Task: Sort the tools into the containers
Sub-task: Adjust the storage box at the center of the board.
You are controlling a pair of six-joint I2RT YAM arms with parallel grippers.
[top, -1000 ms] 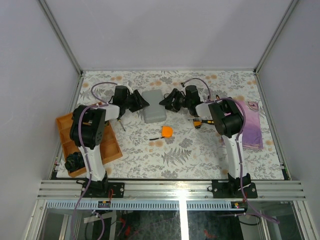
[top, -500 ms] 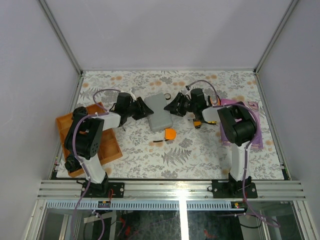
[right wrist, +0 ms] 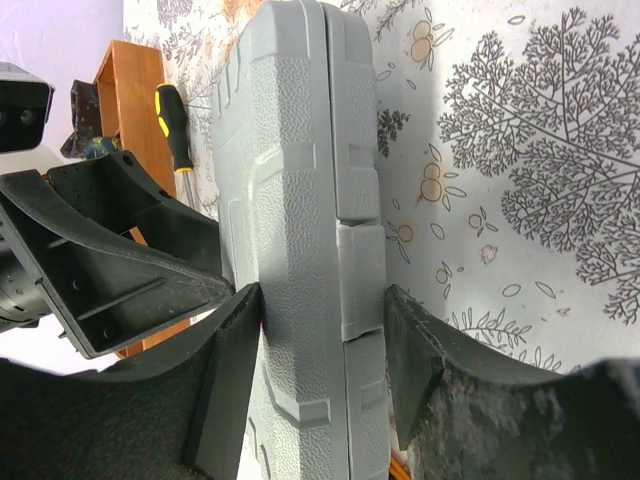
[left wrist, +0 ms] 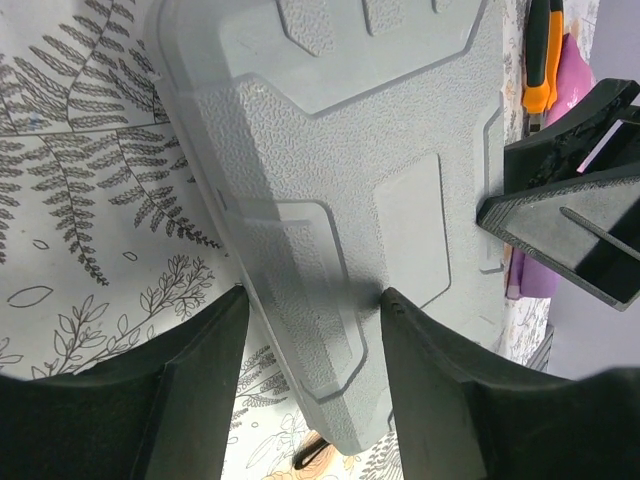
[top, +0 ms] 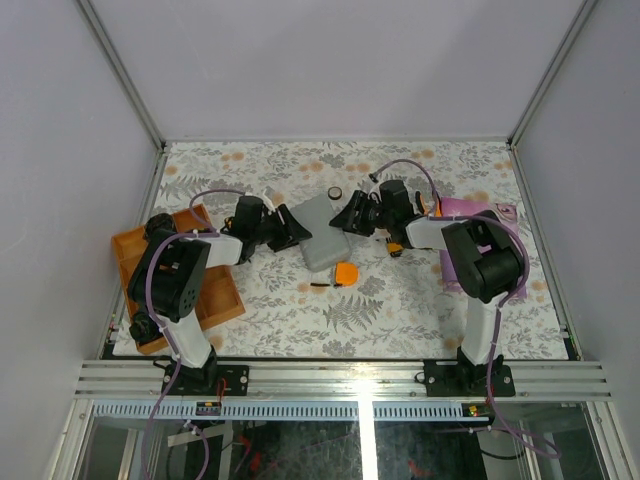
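Note:
The grey tool case (top: 318, 235) is closed and held with its broad face up at mid-table. My left gripper (top: 290, 232) has it from the left and my right gripper (top: 350, 215) from the right. In the left wrist view the left gripper (left wrist: 312, 292) is shut on a corner of the case (left wrist: 350, 150), which is over the patterned table. In the right wrist view the right gripper (right wrist: 322, 290) is shut across the case (right wrist: 290, 150) at its latch. The orange tape measure (top: 346, 272) lies just in front. The small tape ring (top: 335, 193) lies behind. The black-and-yellow screwdriver (right wrist: 175, 125) lies by the tray.
An orange tray (top: 215, 295) sits at the left with a dark object (top: 150, 325) in its near end. A purple cloth (top: 470, 215) lies at the right. An orange-and-black handled tool (top: 395, 245) rests beside the right arm. Metal frame posts bound the table.
The case lay flat farther back. It has been turned and shifted nearer, against the tape measure. Both grippers came with it, and the tape ring now shows.

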